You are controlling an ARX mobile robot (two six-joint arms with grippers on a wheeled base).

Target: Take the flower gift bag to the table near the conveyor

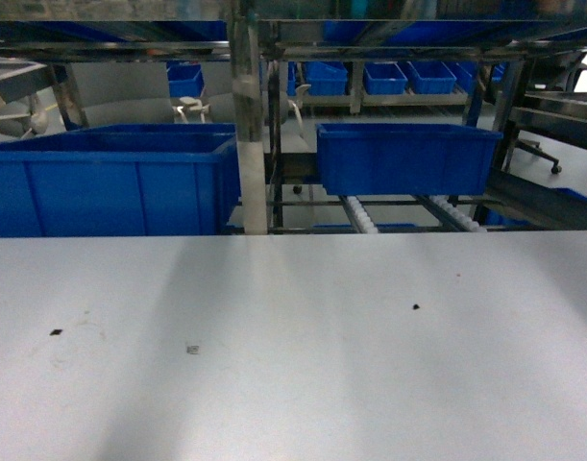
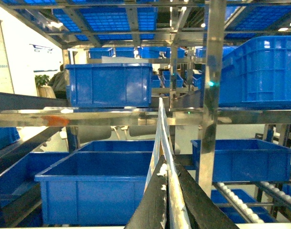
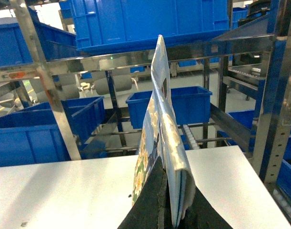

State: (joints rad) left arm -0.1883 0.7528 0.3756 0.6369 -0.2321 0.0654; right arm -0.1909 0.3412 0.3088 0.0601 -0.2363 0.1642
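Glossy printed paper, pale blue with a flowery pattern on one face, is standing edge-on between the dark fingers of the right gripper (image 3: 170, 202), and this is the flower gift bag (image 3: 160, 143): it is folded flat and rising upright above the jaws, which are pressing together on its lower edge. The left gripper (image 2: 168, 200) is likewise pinching a thin white-and-blue sheet edge that is sticking up between its closed fingers; I judge it to be another edge of the same bag, though the wrist view alone is not proving that. Holding a limp flat bag at two spots is probably keeping it from sagging or swinging while it is being carried. Neither arm nor bag is showing in the head view, so the load is evidently hanging outside that camera's field. The table (image 1: 293, 346), white-grey with a few dark specks and a tiny code sticker, is lying bare in front of the robot, and in the right wrist view the bag is hovering above its near part, not touching it. Beyond the far edge the conveyor (image 1: 362, 216) is sloping down with its white rollers under a blue bin (image 1: 403, 158), with a larger blue crate (image 1: 106, 182) to the left. The setting-down appears not yet done.
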